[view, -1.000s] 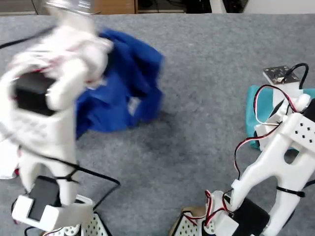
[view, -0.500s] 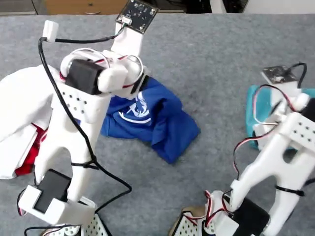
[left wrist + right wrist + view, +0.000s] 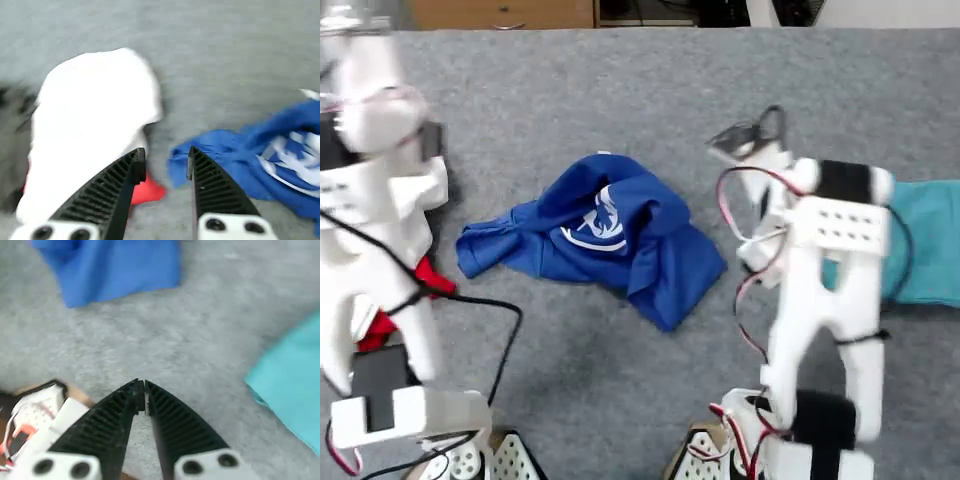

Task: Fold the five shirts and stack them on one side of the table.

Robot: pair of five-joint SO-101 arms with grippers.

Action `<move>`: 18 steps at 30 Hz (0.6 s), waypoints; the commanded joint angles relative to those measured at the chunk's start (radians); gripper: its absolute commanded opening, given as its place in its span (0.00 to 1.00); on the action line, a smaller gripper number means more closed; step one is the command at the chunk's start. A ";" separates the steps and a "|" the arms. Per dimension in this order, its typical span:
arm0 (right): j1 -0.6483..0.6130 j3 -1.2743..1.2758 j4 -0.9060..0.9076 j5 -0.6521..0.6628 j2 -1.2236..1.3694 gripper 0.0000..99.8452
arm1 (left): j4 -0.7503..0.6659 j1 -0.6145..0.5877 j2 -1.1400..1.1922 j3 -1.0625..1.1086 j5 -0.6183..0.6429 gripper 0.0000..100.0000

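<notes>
A crumpled blue shirt (image 3: 605,240) with a white print lies in the middle of the grey table. My left gripper (image 3: 164,161) is open with nothing between its fingers. It hangs above the table between a white shirt (image 3: 95,125) and the blue shirt's (image 3: 260,160) sleeve end. A red shirt (image 3: 146,191) pokes out under the white one, and its corner (image 3: 425,280) shows beside the left arm (image 3: 380,190). My right gripper (image 3: 140,388) is shut on nothing, above bare table between the blue shirt (image 3: 115,265) and a teal shirt (image 3: 295,390). The teal shirt (image 3: 925,255) lies at the right edge.
The right arm (image 3: 830,215) stands between the blue and teal shirts. Both arm bases and their cables sit at the near edge (image 3: 760,440). A wooden cabinet (image 3: 500,12) runs behind the far edge. Grey table (image 3: 650,100) shows beyond the blue shirt.
The left arm swung away to the left, leaving the blue shirt lying on the table with a sleeve spread out. The right arm moved from the right edge toward the centre, uncovering the teal shirt.
</notes>
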 commanded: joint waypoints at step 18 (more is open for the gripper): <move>-0.424 0.147 -0.161 -0.009 0.156 0.19 | 0.012 -0.391 -0.047 0.112 -0.153 0.15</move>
